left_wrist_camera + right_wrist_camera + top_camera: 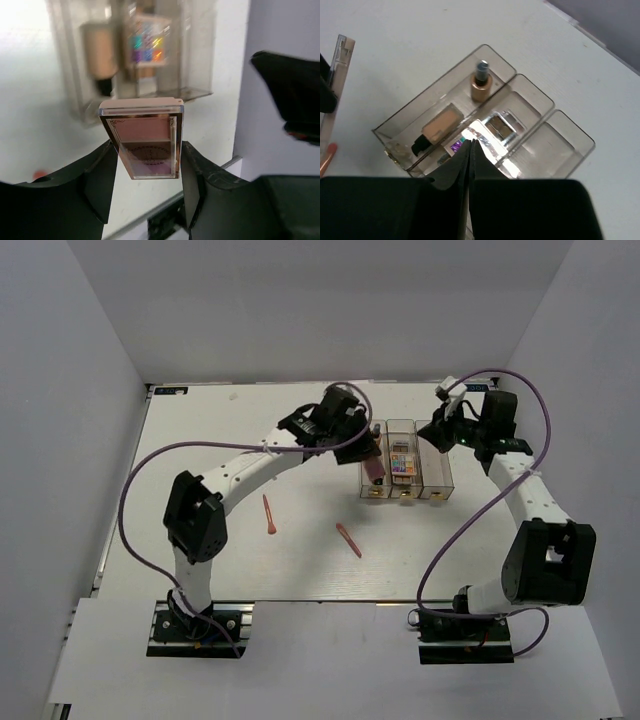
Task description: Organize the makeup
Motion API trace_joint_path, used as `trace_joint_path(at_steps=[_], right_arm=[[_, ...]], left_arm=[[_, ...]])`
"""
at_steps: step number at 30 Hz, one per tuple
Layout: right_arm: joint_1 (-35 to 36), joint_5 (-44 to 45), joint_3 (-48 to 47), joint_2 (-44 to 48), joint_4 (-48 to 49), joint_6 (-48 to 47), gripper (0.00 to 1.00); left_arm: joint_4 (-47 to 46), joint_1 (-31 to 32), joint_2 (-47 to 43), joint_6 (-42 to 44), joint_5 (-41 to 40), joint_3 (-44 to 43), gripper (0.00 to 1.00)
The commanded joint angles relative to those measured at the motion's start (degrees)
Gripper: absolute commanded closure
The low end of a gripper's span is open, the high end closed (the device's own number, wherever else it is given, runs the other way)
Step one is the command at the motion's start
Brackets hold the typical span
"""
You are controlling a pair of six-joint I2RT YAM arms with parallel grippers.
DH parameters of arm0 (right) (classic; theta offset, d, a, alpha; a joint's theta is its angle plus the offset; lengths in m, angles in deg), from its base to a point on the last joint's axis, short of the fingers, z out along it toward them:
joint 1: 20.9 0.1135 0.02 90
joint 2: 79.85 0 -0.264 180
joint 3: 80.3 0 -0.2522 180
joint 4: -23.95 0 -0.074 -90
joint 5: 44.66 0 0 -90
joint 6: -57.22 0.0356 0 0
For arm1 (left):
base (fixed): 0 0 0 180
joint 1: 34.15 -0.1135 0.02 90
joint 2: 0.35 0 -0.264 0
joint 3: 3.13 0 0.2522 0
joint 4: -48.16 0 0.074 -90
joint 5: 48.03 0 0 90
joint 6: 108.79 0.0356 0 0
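Top external view, nearest first: beyond the arm bases, the right coral stick (349, 540) and then the left coral stick (269, 514) lie flat on the white table (200, 440), well apart from each other and from everything else. Farther back stands a clear box (437, 480) with three compartments side by side, small gold knobs on its near end. The left gripper (365, 448) hangs at the box's left side, about half open and clamped on a pink-brown palette (373, 468). From the left wrist, that palette (141, 137) stands upright between the two black fingers (100, 175), held by its long edges. Its clear lid shows a pink pan, a dark patterned pan and a mauve one inside a thin ornamental border, and any lettering is too blurred to read. The box is out of focus beyond it. The palette is in the air, in no compartment. The right gripper (436, 433) hovers over the box's far end. From the right wrist its fingers (471, 150) are pressed fully together with nothing between them. Below them the left compartment holds a tan tube (440, 127) with a dark cap, lying flat, and behind it a small brown bottle (481, 85) standing upright. The middle compartment holds a multicoloured palette (495, 127), shiny, with no legible print.
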Motion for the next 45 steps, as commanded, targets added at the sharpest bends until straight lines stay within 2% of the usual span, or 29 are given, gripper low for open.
trace_joint_path(at_steps=[1,4,8,17,20,24,40,44,45], right_arm=[[-2.0,8.5,2.9,4.0,11.0,9.5,1.0],[-2.9,11.6,5.0,5.8,12.4,11.1,1.0],[-4.0,11.6,6.5,7.4,12.1,10.9,1.0],[-5.7,10.4,9.1,8.5,12.3,12.0,1.0],[-6.2,10.1,9.3,8.4,12.6,12.4,1.0],[-6.3,9.8,9.6,8.2,13.2,12.9,1.0],[-6.7,9.6,9.9,8.1,13.5,13.3,1.0],[-6.7,9.5,10.1,7.9,13.6,13.4,0.95],[-6.6,9.6,10.1,8.0,13.7,13.4,0.94]], left_arm=[[-6.9,0.3,6.0,6.8,3.9,-7.3,0.91],[-12.9,0.3,11.1,7.5,5.5,-11.9,0.9],[-23.0,0.3,14.5,7.7,5.7,-12.9,0.88],[-29.8,0.8,19.8,8.0,4.6,-15.3,0.81],[-30.2,0.8,21.0,7.5,5.2,-15.8,0.79],[-29.8,1.3,22.6,7.0,4.9,-16.2,0.71],[-22.8,2.4,25.1,7.7,2.9,-18.1,0.66],[-21.6,2.4,25.2,7.6,2.5,-18.3,0.54],[-21.0,2.4,25.3,7.6,2.5,-18.4,0.48]])
